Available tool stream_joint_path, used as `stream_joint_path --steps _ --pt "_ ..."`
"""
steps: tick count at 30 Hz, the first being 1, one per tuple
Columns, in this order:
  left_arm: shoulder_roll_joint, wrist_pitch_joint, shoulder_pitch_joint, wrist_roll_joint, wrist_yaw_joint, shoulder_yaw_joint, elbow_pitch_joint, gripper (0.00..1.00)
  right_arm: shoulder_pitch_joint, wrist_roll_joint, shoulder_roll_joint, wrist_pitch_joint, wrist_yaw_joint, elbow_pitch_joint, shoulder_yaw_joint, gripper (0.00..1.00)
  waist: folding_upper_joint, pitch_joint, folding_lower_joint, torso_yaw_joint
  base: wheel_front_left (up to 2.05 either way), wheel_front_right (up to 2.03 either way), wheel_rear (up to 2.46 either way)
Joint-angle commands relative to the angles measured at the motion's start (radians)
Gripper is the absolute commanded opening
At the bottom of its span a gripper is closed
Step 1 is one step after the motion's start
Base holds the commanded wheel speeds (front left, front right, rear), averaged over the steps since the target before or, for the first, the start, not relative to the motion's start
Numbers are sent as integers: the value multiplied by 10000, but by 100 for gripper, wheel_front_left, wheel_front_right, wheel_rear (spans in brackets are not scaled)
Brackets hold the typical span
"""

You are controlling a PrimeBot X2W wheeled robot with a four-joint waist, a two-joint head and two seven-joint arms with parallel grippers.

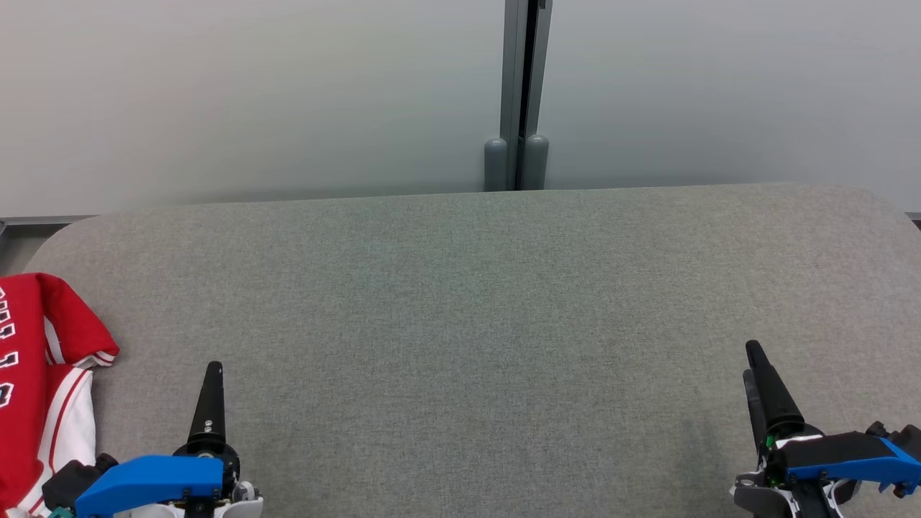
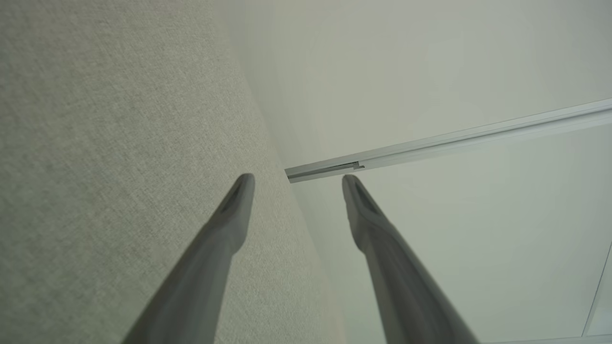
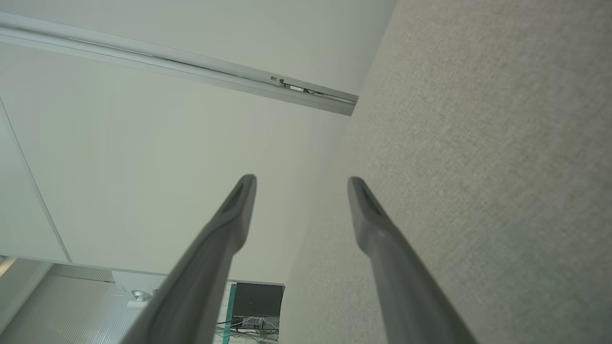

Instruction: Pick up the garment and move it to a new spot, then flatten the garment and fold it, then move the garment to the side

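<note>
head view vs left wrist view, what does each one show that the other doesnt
Head view: the red garment at lower left, and the right tool at lower right.
Left wrist view: the left tool seen from behind, its two fingers spread apart with nothing between them; the head view gives that tool edge-on.
Both: the grey table, the pale wall and, likely the same one, the post in the wall.

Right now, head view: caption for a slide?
Red jersey at the grey table's left edge; both jaws open, holding nothing.
</note>
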Motion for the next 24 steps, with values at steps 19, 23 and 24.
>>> stream_joint_path --steps 19,23,24 --pt "94 -840 -541 3877 191 -495 199 100 -764 -3675 -202 -848 12 439 532 100 -1 24 0 11 0 0 0" --pt "96 -977 -612 4566 203 -615 324 100 -857 -4403 -230 -986 13 594 609 100 -1 33 0 11 0 0 0" --pt "97 -1010 -622 4736 207 -650 353 100 -880 -4570 -226 -1022 13 637 616 100 -1 36 0 12 0 0 0"
